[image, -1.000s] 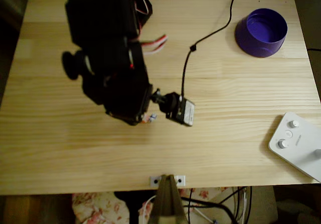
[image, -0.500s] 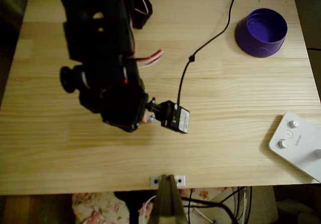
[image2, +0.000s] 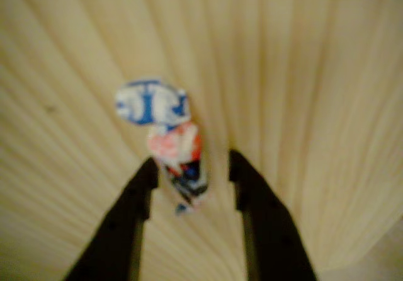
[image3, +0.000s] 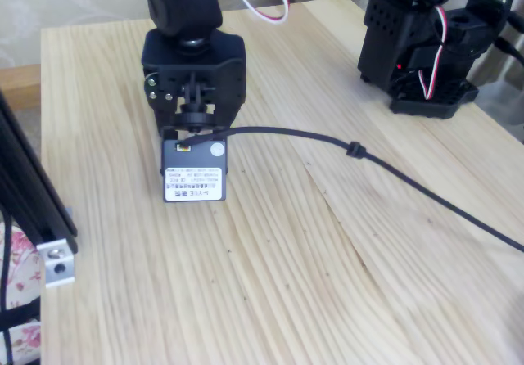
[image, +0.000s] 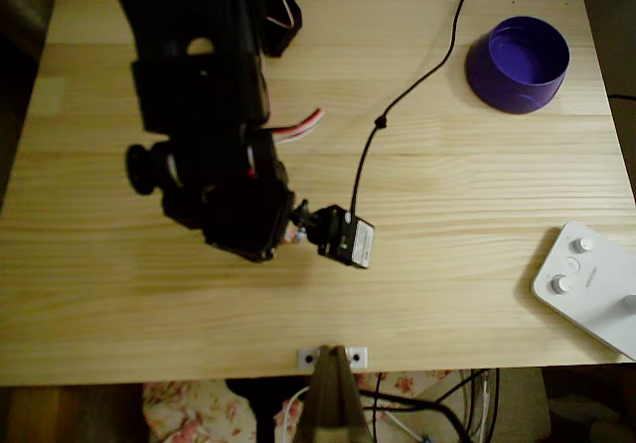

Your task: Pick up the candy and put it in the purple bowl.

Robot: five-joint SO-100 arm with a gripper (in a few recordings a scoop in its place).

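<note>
In the wrist view the gripper (image2: 192,167) is reaching down over the pale, straight-grained wooden table (image2: 315,73), its two matte black fingers (image2: 135,218) spread, with the candy (image2: 173,149) lying between their tips. The crinkled whitish wrapper is showing blue and red print, one twisted end fanning out beyond the fingertips. In the overhead view the round, thick-walled purple bowl (image: 518,64) is sitting well apart at the table's top-right corner, and a smooth white button device (image: 588,286) is resting at the right edge.
</note>
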